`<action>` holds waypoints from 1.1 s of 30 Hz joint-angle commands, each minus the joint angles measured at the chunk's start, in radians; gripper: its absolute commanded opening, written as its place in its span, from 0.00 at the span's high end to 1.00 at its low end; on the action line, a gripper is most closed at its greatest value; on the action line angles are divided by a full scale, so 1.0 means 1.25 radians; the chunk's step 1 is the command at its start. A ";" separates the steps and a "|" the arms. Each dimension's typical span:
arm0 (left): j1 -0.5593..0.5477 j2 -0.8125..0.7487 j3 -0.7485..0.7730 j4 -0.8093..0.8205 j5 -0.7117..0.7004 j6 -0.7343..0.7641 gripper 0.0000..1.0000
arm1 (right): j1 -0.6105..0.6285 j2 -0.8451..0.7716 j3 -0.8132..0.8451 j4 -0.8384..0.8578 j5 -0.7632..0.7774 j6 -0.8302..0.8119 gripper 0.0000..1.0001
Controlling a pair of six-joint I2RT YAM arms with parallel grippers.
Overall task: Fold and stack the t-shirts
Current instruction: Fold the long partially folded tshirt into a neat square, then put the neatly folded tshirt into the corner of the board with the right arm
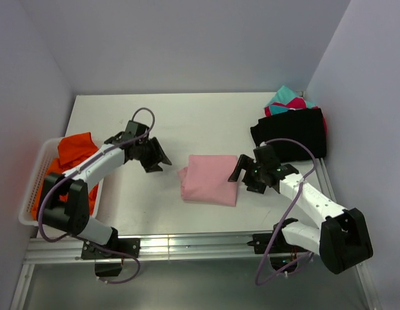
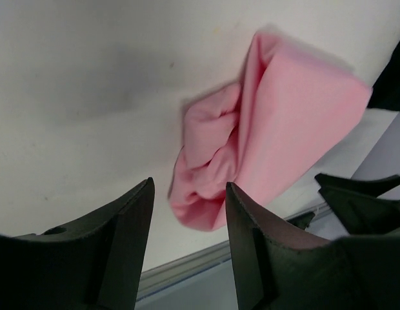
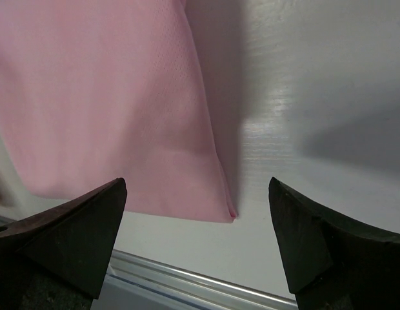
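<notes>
A folded light pink t-shirt (image 1: 210, 179) lies flat in the middle of the table; it also shows in the left wrist view (image 2: 277, 129) and the right wrist view (image 3: 103, 97). My left gripper (image 1: 156, 157) is open and empty, just left of it. My right gripper (image 1: 242, 173) is open and empty at its right edge, above the table. A black t-shirt (image 1: 291, 131) lies folded at the back right on top of magenta (image 1: 324, 123) and teal (image 1: 285, 97) shirts. Orange shirts (image 1: 74, 155) fill the white mesh basket (image 1: 33, 182) at the left.
Grey walls close in the table on the left, back and right. A metal rail (image 1: 187, 245) runs along the near edge, also in the right wrist view (image 3: 206, 281). The pink shirt's left end is bunched (image 2: 206, 161).
</notes>
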 commanded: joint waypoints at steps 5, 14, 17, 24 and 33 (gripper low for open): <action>-0.012 -0.134 -0.151 0.180 0.088 -0.094 0.46 | -0.009 -0.035 -0.066 0.210 -0.033 0.002 0.02; -0.014 -0.193 -0.124 0.057 0.041 -0.051 0.49 | -0.011 0.051 -0.197 0.428 -0.052 0.068 0.04; -0.014 -0.212 -0.134 0.044 0.034 -0.056 0.49 | -0.011 0.089 -0.225 0.491 -0.060 0.084 0.04; -0.014 -0.231 -0.141 0.024 0.016 -0.063 0.50 | 0.001 0.226 -0.226 0.631 -0.100 0.139 0.09; -0.006 -0.276 -0.157 0.009 -0.011 -0.071 0.50 | 0.096 0.369 -0.102 0.601 -0.109 0.154 1.00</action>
